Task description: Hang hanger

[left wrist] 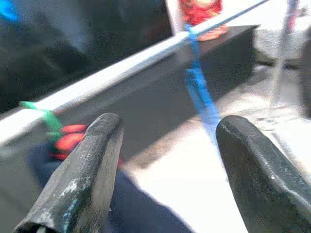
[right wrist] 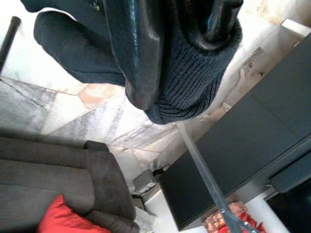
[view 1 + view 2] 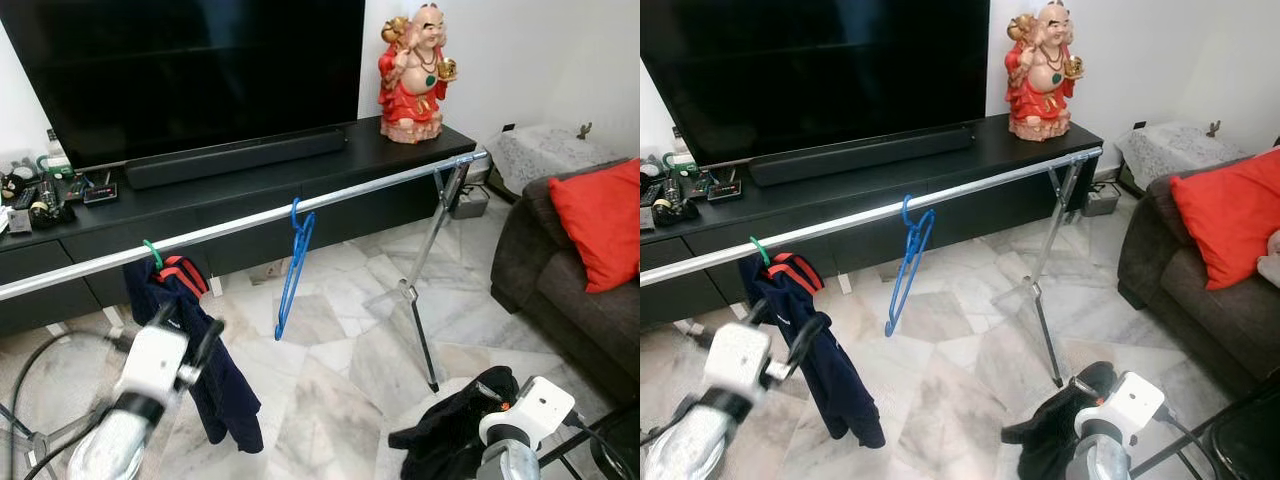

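Here the right claw (image 2: 170, 53) clamps a dark garment (image 3: 450, 430) (half cut off), the left claw (image 1: 165, 165) spread apart.

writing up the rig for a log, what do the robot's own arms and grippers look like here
Both arms are silver-grey and rounded, each ending in a boxy white wrist housing. The left gripper carries two long black fingers, glossy, scuffed and blunt-tipped in the left wrist view. The right gripper has the same shiny black fingers. A dark cable runs from the right wrist housing.
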Robot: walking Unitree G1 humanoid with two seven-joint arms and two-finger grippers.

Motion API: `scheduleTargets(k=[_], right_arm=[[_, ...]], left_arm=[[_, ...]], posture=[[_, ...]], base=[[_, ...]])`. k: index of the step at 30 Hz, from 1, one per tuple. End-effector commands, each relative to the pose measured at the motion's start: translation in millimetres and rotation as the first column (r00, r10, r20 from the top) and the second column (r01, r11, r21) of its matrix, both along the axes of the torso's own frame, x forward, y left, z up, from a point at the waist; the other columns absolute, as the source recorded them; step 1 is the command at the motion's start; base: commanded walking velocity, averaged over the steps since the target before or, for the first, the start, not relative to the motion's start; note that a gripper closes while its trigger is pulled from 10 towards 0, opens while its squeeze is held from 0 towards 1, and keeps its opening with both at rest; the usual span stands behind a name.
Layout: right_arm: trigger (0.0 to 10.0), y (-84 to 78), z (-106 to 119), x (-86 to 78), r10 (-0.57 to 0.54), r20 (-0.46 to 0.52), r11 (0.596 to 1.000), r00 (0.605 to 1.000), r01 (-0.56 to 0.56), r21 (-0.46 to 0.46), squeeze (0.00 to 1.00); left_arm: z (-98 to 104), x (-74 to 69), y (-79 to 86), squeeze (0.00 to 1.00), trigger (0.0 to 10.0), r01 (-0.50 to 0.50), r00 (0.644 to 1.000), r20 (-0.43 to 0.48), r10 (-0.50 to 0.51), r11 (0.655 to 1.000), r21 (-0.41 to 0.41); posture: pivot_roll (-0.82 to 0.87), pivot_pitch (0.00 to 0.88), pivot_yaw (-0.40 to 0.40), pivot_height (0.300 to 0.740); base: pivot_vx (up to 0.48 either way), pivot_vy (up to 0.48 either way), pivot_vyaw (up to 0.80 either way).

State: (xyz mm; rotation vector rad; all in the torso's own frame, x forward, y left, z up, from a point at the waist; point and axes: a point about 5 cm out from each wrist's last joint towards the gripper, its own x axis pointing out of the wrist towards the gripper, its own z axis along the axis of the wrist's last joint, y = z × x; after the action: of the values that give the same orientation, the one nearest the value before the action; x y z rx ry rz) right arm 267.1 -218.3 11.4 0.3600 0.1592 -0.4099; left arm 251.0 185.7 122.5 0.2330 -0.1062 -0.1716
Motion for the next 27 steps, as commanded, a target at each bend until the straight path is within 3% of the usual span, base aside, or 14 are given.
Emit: scheduleTargets(k=[1, 8, 15, 27], right_arm=[[10.0, 1.0, 5.3, 4.5, -0.001, 0.024, 1.0, 1.0, 0.001, -0.01, 0.0], [10.0, -8.5, 8.7, 3.7, -0.02, 0.035, 0.999, 0.999, 0.021, -0.027, 0.0], [10.0, -7.1, 11.9, 7.1, -0.019, 0.044, 0.999, 0.999, 0.02, -0.029, 0.0], [10.0, -9.9, 19.7, 13.9, -0.018, 0.068, 0.999, 0.998, 0.02, -0.035, 0.0]], left_arm=[[-6.7, 6.2, -7.8, 0.0, 10.0, 0.033, 0.997, -0.069, -0.036, 0.998, -0.051], [-15.3, 25.4, -23.2, 0.0, 10.0, 0.051, 0.987, -0.146, -0.068, 0.992, -0.119], [-23.9, 27.9, -20.4, 0.0, 10.0, 0.024, 0.981, -0.186, -0.048, 0.991, -0.13], [-32.6, 31.0, -25.3, 0.0, 10.0, 0.06, 0.973, -0.213, -0.088, 0.989, -0.135]], posture=[[0.06, 0.012, 0.011, 0.74], [0.04, 0.017, 0.011, 0.74], [0.03, 0.037, 0.021, 0.74], [0.02, 0.061, 0.024, 0.74]], base=[[0.0, 0.0, 0.0], [0.0, 0.0, 0.0], [0.0, 0.0, 0.0], [0.0, 0.0, 0.0]])
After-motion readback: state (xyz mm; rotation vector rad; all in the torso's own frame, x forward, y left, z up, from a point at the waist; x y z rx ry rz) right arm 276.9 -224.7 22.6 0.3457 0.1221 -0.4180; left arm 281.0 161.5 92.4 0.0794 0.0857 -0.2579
